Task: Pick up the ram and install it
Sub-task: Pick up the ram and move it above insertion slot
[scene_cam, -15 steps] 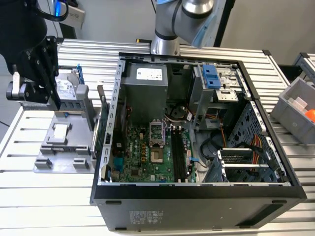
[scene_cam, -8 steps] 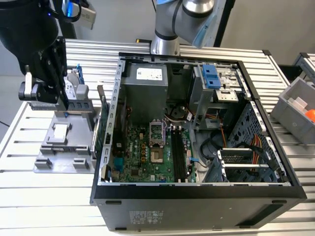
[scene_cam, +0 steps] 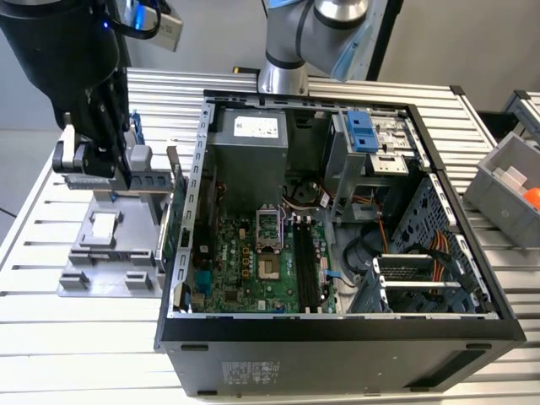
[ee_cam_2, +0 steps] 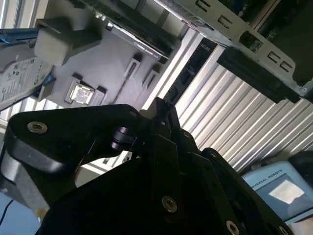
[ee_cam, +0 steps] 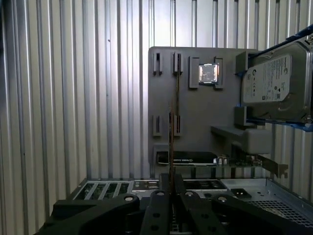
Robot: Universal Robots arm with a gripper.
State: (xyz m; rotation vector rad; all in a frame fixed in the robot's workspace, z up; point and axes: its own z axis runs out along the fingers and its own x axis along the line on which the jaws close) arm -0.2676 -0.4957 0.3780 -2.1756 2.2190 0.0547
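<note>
The gripper [ee_cam: 170,182] has its fingers clenched on the ram stick [ee_cam: 170,142], pinching its two flat faces. It shows as a thin edge-on strip between the fingertips, a grip that probably leaves the contact edge free for a memory slot [scene_cam: 305,261]. The stick hangs right at the fingertips, above the grey holder tray [ee_cam: 195,122] and off to one side of the open computer case [scene_cam: 337,337]. Its long axis looks about level and runs crosswise to the fingers, sticking out on both sides of them.

The ram [ee_cam: 170,142], a thin stick seen edge-on, lies level, clamped between the fingers [ee_cam: 157,198].
</note>
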